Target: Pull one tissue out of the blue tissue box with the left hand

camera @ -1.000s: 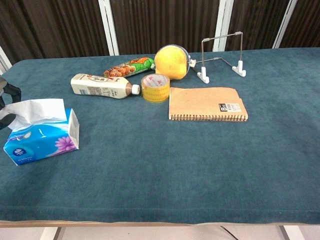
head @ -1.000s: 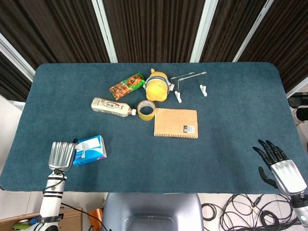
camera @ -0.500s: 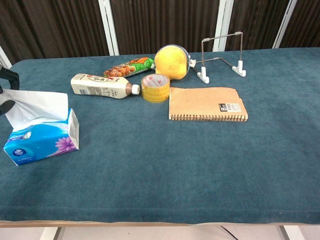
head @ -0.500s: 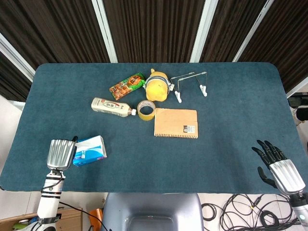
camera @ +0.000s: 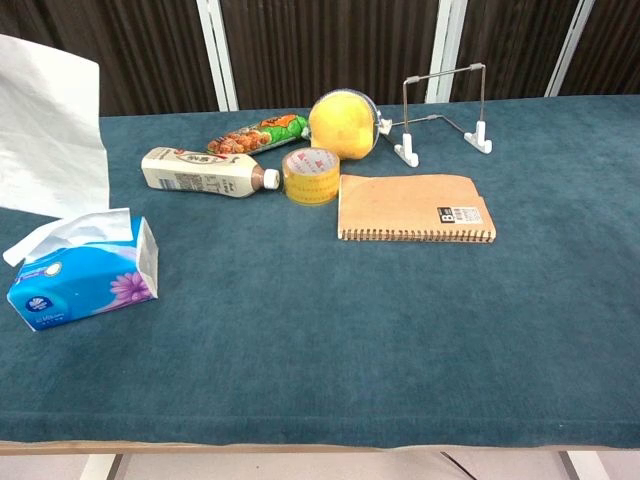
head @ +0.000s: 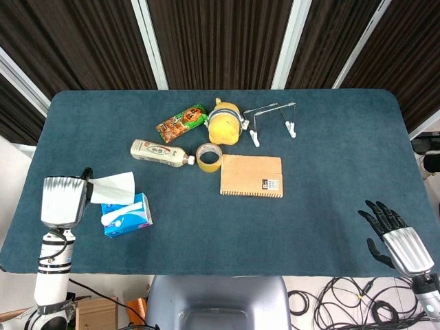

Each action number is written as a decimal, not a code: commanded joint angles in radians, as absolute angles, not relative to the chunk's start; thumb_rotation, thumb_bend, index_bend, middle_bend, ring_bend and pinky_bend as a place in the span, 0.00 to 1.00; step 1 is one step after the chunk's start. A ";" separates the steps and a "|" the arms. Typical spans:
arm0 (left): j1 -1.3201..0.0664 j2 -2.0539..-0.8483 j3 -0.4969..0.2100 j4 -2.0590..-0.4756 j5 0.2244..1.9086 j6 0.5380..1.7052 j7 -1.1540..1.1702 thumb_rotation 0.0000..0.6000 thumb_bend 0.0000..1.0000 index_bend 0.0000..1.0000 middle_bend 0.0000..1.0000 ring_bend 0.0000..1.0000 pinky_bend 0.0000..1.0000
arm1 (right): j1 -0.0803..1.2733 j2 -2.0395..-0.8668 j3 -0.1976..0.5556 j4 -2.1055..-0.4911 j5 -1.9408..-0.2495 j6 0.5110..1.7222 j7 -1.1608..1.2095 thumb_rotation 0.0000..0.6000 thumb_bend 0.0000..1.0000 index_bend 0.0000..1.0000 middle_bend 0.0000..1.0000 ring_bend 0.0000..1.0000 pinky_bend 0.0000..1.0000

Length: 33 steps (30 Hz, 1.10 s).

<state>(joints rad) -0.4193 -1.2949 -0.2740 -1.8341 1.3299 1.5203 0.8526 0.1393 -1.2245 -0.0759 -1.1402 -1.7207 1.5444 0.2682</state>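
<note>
The blue tissue box (head: 128, 217) (camera: 83, 282) lies near the table's front left corner, a fresh tissue poking from its slot. Above it my left hand (head: 63, 200) holds a white tissue (head: 111, 188) (camera: 48, 128) that hangs free of the box. In the chest view only the sheet shows at the upper left; the hand itself is out of frame. My right hand (head: 397, 236) hovers over the table's front right corner, fingers spread and holding nothing.
Mid-table lie a brown notebook (head: 251, 175), a tape roll (head: 209, 157), a white bottle (head: 159, 152), a snack packet (head: 181, 122), a yellow plush toy (head: 225, 124) and a wire stand (head: 273, 118). Dark curtains hang behind the blue table (head: 330, 165).
My left hand has risen and moved left, pulling the tissue fully out of the box. A new tissue now sticks up from the slot. The right hand barely moved.
</note>
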 commanded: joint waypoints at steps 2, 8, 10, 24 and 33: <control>-0.398 -1.248 -0.283 -1.853 1.305 1.528 0.818 1.00 0.56 0.68 1.00 1.00 1.00 | 0.142 -1.224 -0.078 -1.143 -1.724 1.538 0.267 1.00 0.51 0.16 0.02 0.00 0.19; -0.371 -1.221 -0.260 -1.808 1.298 1.525 0.738 1.00 0.56 0.68 1.00 1.00 1.00 | 0.145 -1.219 -0.081 -1.153 -1.723 1.526 0.265 1.00 0.50 0.16 0.02 0.00 0.19; -0.364 -1.221 -0.248 -1.777 1.300 1.518 0.706 1.00 0.56 0.69 1.00 1.00 1.00 | 0.147 -1.216 -0.081 -1.157 -1.723 1.522 0.265 1.00 0.50 0.16 0.02 0.00 0.19; -0.364 -1.296 -0.205 -1.533 1.270 1.443 0.574 1.00 0.56 0.69 1.00 1.00 1.00 | 0.150 -1.213 -0.086 -1.165 -1.723 1.505 0.254 1.00 0.50 0.16 0.02 0.00 0.19; -0.368 -1.333 -0.187 -1.448 1.274 1.415 0.525 1.00 0.46 0.46 0.99 1.00 1.00 | 0.151 -1.214 -0.086 -1.164 -1.719 1.499 0.253 1.00 0.50 0.16 0.02 0.00 0.19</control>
<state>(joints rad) -0.3673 -1.3297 -0.1907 -1.4527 1.2709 1.4190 0.5293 0.1508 -1.2142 -0.0859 -1.1639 -1.7196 1.4992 0.2534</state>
